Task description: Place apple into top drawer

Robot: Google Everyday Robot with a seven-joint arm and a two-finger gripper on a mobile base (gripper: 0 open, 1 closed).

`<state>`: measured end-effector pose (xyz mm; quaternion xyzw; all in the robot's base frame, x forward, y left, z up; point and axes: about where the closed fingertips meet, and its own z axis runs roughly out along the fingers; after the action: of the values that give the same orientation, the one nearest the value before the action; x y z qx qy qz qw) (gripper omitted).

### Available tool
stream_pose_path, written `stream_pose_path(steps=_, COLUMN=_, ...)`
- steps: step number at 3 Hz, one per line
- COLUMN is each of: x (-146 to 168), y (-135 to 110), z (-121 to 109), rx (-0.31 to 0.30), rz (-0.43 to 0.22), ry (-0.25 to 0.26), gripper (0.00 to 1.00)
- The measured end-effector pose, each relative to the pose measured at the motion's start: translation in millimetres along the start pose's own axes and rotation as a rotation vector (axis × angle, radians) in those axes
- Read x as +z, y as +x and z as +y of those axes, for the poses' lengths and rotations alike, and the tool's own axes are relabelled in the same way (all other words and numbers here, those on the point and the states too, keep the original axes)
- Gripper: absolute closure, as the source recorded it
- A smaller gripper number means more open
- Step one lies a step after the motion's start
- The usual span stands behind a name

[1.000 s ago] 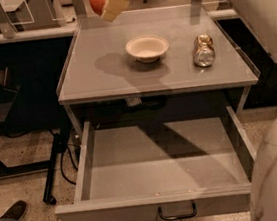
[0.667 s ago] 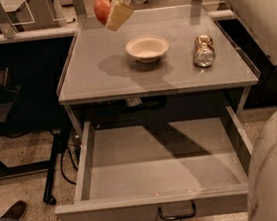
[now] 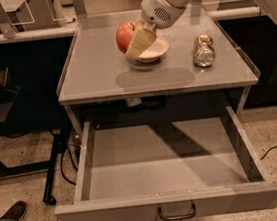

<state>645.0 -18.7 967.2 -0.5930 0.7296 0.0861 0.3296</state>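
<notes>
The apple [image 3: 124,35] is a small round one, red-orange with a paler yellowish bit on the side facing the gripper [image 3: 132,40], which is clamped on it. One cream finger [image 3: 141,40] covers its right half. Apple and gripper hang in the air above the tabletop [image 3: 93,67], casting a wide shadow on the grey surface just below them. The bowl [image 3: 157,51] sits right behind and under the finger, partly hidden by it, and the can [image 3: 203,50] is off to the gripper's right in the picture. The drawer [image 3: 175,204] is pulled all the way out, well below the gripper and toward the camera, with nothing inside and the dark handle [image 3: 177,212] in the middle of its front. Compared with a second ago, the gripper has come down and forward from the table's back edge, so it now overlaps the bowl. Bowl, can and drawer haven't budged. Can't read anything on the can.
</notes>
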Motion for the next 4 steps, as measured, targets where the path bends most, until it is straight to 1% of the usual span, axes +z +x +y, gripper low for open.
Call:
stream_pose_path(steps=1, x=-0.6, y=18.8, z=26.2, rx=0.027, rz=0.027, ry=-0.048, gripper=1.00)
stream_pose_path(steps=2, x=0.5, y=20.1, z=26.9, rx=0.027, rz=0.030, ry=-0.051, gripper=1.00)
stream_pose_path(steps=3, x=1.3, y=28.3, z=42.9, rx=0.065, rz=0.028, ry=-0.056, gripper=1.00)
stream_pose_path(steps=4, x=-2.1, y=35.2, z=77.9, rx=0.133, rz=0.001, ry=-0.065, gripper=1.00)
